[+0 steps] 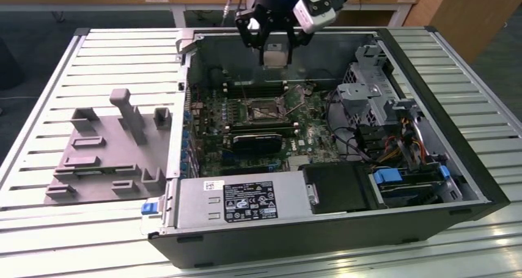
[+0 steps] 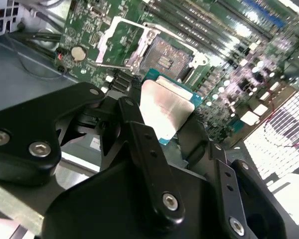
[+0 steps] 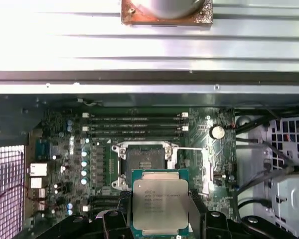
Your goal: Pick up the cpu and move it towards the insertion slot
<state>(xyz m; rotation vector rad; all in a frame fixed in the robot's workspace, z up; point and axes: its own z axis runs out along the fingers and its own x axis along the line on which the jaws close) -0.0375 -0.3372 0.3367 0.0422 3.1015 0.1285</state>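
I see the open computer case (image 1: 326, 186) on the slatted table (image 1: 49, 95). My gripper (image 1: 275, 43) hangs above the motherboard (image 3: 89, 164), fingers (image 2: 149, 149) clamped on the cpu (image 3: 160, 204), which is airborne just short of the insertion slot (image 3: 145, 162).

**Slatted metal table with two loads**

A ribbed, pale metal table (image 1: 98, 58) spans the exterior view. The open computer case (image 1: 408, 64) lies on its side at centre and right. A grey plastic fixture (image 1: 106, 149) rests at left, just beside the case.
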